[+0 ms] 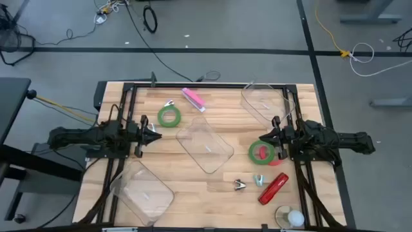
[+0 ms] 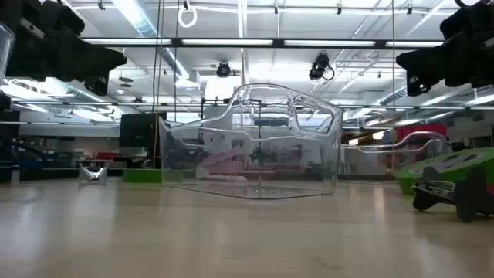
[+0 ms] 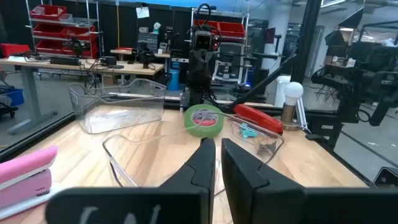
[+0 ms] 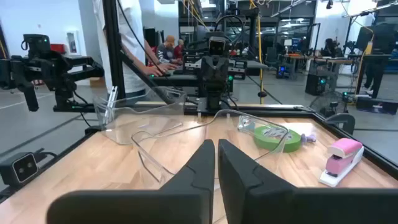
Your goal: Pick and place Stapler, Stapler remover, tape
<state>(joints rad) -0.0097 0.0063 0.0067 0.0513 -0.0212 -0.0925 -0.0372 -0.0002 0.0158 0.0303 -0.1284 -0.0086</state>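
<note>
One green tape ring [image 1: 169, 116] lies flat at the far left of centre, with a pink stapler [image 1: 193, 98] beyond it. Another green ring [image 1: 262, 153], with red-pink tape showing in its centre, lies at the right; it also shows in the left wrist view [image 3: 204, 119]. A red stapler [image 1: 273, 188], a small metal staple remover [image 1: 239, 185] and a teal piece [image 1: 259, 180] lie near the front right. My left gripper [image 1: 154, 134] is shut and empty above the table's left. My right gripper [image 1: 264, 138] is shut and empty, raised beside the right-hand ring.
Three clear plastic containers stand on the table: one in the centre [image 1: 205, 145], one at the near left [image 1: 141, 187] and one at the far right [image 1: 264, 103]. A white ball on a small base [image 1: 291, 217] sits at the near right corner. A black frame [image 1: 206, 86] rims the table.
</note>
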